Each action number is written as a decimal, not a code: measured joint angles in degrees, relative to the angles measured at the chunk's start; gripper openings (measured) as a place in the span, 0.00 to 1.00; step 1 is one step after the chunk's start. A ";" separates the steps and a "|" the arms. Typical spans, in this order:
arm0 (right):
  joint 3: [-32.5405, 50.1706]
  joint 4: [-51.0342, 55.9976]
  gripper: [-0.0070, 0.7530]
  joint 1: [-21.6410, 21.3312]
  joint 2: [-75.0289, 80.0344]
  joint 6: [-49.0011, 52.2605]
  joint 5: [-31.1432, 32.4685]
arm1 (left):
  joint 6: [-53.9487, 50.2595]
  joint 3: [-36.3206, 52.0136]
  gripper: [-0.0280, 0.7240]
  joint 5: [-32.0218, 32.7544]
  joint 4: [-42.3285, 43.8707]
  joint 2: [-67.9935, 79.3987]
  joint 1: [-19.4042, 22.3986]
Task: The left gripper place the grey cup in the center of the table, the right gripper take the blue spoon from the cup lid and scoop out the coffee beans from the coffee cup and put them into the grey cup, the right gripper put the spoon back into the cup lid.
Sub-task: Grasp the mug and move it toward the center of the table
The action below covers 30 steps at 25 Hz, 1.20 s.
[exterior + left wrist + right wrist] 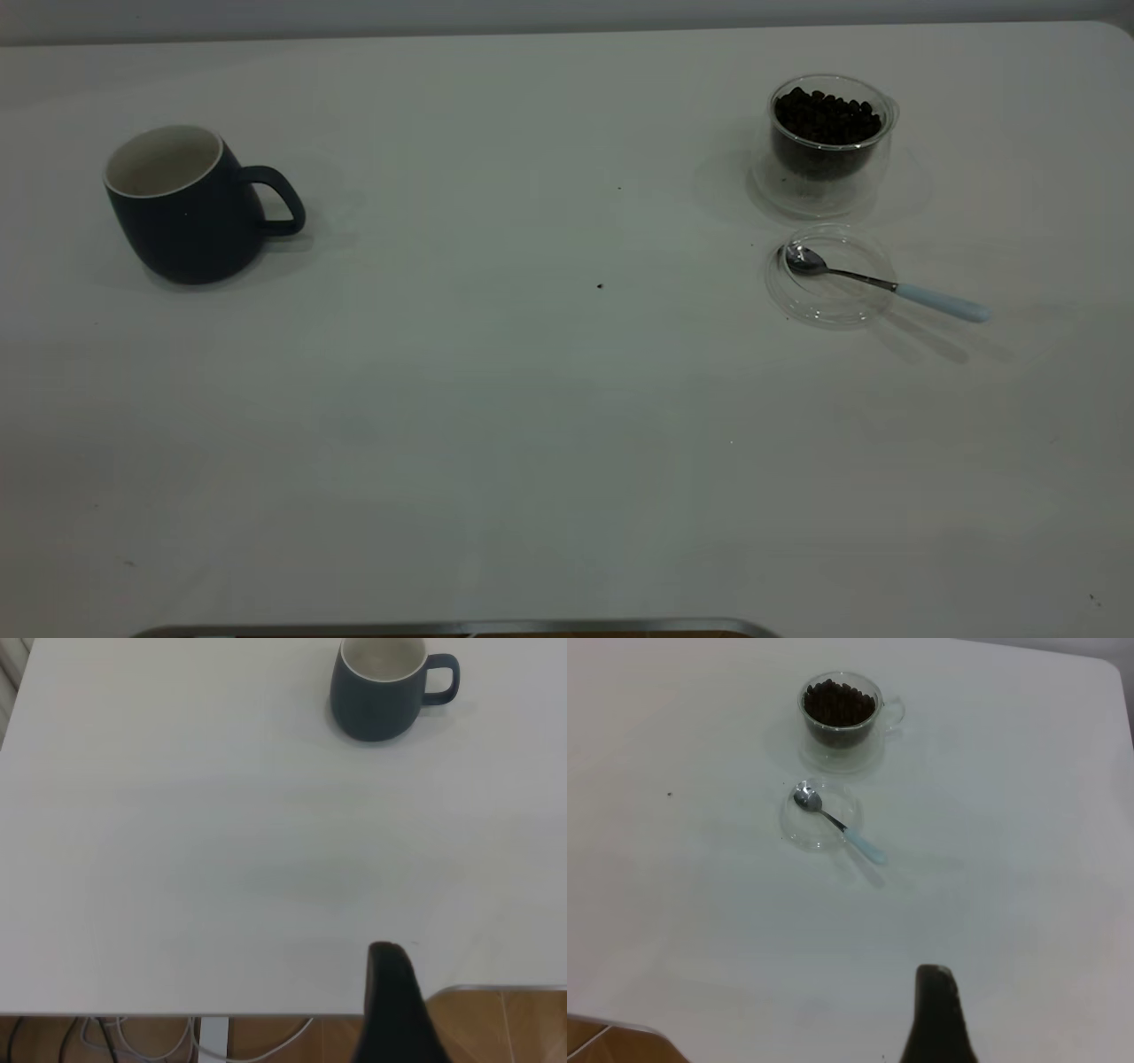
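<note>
The grey cup is standing upright on the left side of the white table in the exterior view, its white inside showing and its loop handle pointing toward the table's middle. You are seeing it well apart from everything else. In the left wrist view the same cup is sitting far from the camera, with bare tabletop lying between it and the left gripper. Only one dark fingertip of that gripper is showing, at the table's near edge, so you cannot tell whether its pincer is wide or narrow.

On the right side of the table the coffee cup is standing upright, a clear glass holding a heap of dark coffee beans that is reaching almost to its rim. Just in front of it, close but not touching, the clear cup lid is lying flat. The blue spoon is resting with its metal bowl inside the lid and its pale blue handle sticking out over the rim to the right.

In the right wrist view one dark finger of the right gripper is hanging over the table, well apart from the spoon, the lid and the glass cup. Its pincer's width cannot be told either.
</note>
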 joint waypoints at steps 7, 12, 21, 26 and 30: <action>0.00 0.00 0.78 0.00 0.00 0.00 0.00 | 0.00 0.00 0.77 0.00 0.00 0.00 0.00; 0.00 0.00 0.78 0.00 0.00 0.01 0.00 | 0.00 0.00 0.77 0.00 0.00 0.00 0.00; 0.00 0.00 0.78 0.00 0.00 0.17 0.00 | 2.33 -5.74 0.77 -6.14 1.73 12.14 0.00; 0.00 0.00 0.78 0.00 0.00 0.18 0.00 | 7.12 -12.91 0.77 -9.02 1.73 30.56 0.00; 0.00 0.00 0.78 0.00 0.00 0.23 0.00 | 13.55 -18.01 0.77 -11.30 1.76 44.87 0.00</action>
